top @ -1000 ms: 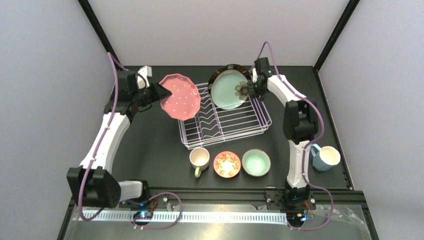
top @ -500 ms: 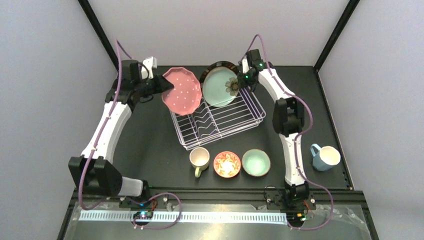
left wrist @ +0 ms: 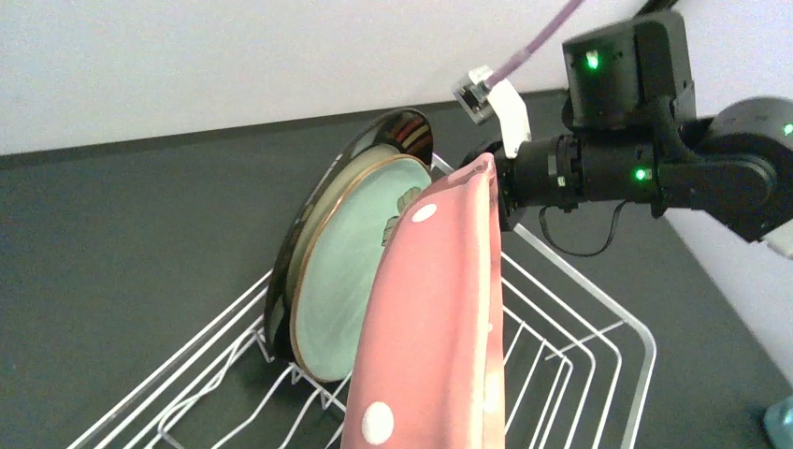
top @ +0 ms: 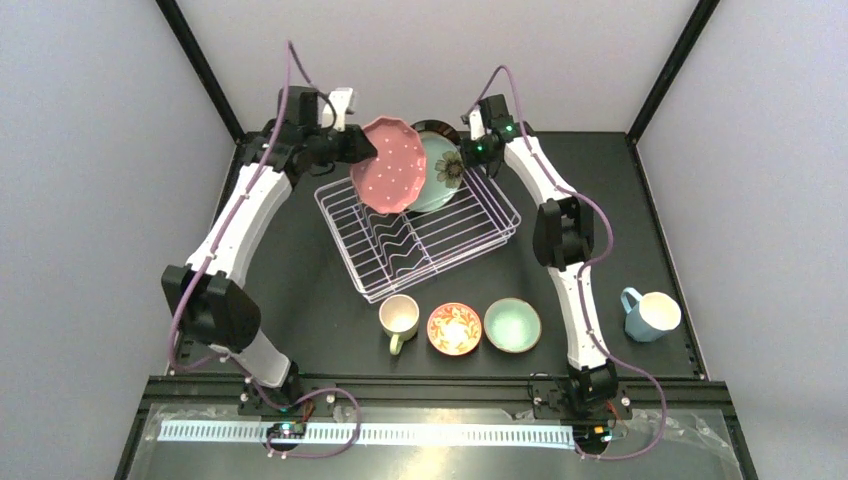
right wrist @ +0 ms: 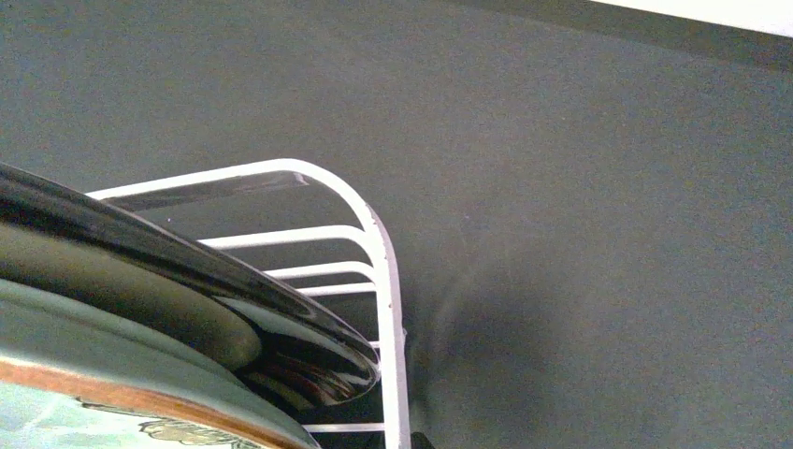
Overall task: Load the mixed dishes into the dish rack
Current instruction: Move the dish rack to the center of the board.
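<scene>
**Pink plate swung in over the dish rack**
Since a second ago the glossy pink dotted scalloped plate (top: 388, 165), pinched at its rim by the left arm's fingers (top: 360, 147), has come from left of the white wire dish rack (top: 440, 250) to above its far end. It now overlaps the upright teal flower plate (top: 443, 178). The rack has skewed on the matte black worktop (top: 300, 270). The right arm's fingers (top: 472, 156) are at the teal plate's rim; I cannot tell their grip.

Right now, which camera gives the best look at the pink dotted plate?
The top camera: the pink plate shows nearly its whole dotted face there, above the rack. The left wrist camera sees it close but edge-on, cut off at the bottom. The right wrist camera misses it entirely.
</scene>
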`<action>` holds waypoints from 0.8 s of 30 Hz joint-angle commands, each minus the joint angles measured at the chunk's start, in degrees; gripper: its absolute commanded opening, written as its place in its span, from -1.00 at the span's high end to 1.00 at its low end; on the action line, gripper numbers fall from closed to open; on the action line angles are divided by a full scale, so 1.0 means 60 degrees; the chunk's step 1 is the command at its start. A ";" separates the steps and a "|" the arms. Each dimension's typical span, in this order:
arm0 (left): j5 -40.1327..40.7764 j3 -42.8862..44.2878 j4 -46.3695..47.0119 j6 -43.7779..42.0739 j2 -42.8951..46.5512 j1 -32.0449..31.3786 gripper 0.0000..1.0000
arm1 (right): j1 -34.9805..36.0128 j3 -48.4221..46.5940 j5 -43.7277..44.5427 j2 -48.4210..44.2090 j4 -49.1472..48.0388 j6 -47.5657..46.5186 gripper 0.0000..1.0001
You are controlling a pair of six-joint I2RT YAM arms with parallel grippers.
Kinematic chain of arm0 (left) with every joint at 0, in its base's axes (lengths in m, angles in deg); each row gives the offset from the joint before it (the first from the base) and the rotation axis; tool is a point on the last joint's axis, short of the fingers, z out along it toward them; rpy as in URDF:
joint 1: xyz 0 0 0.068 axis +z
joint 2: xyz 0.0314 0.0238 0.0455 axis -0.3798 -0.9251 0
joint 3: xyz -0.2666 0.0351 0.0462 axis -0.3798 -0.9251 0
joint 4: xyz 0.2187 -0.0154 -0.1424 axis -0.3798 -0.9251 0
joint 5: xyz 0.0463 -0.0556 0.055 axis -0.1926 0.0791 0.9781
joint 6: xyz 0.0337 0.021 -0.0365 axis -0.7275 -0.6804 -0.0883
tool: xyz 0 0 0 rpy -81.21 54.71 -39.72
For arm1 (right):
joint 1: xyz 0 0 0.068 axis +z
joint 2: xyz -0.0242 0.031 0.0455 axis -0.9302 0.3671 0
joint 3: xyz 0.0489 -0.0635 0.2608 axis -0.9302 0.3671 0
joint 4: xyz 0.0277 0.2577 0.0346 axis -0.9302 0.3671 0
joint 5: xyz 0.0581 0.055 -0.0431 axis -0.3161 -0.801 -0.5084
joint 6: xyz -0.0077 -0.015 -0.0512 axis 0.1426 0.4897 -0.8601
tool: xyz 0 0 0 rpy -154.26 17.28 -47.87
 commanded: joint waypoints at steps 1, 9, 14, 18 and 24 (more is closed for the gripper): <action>0.0572 0.1238 -0.0066 -0.0860 -0.0481 -0.0655 0.97 | 0.0211 -0.0244 -0.0334 0.0355 -0.0409 0.0203 0.73; 0.2034 0.2357 -0.0348 -0.1804 -0.1481 -0.1471 0.97 | 0.0184 0.0847 0.0362 -0.0248 -0.1053 0.0335 0.02; 0.2509 0.2806 -0.0070 -0.2108 -0.1808 -0.1732 0.98 | 0.0100 0.0987 0.0417 -0.0551 -0.1021 0.0449 -0.21; 0.2664 0.3414 -0.0156 -0.2312 -0.2226 -0.1897 0.97 | -0.0010 0.1435 0.0493 -0.0955 -0.1224 0.0568 -0.31; 0.2672 0.3910 -0.0033 -0.2393 -0.2734 -0.2158 0.97 | -0.0163 0.2101 0.0469 -0.1553 -0.1438 0.0555 -0.33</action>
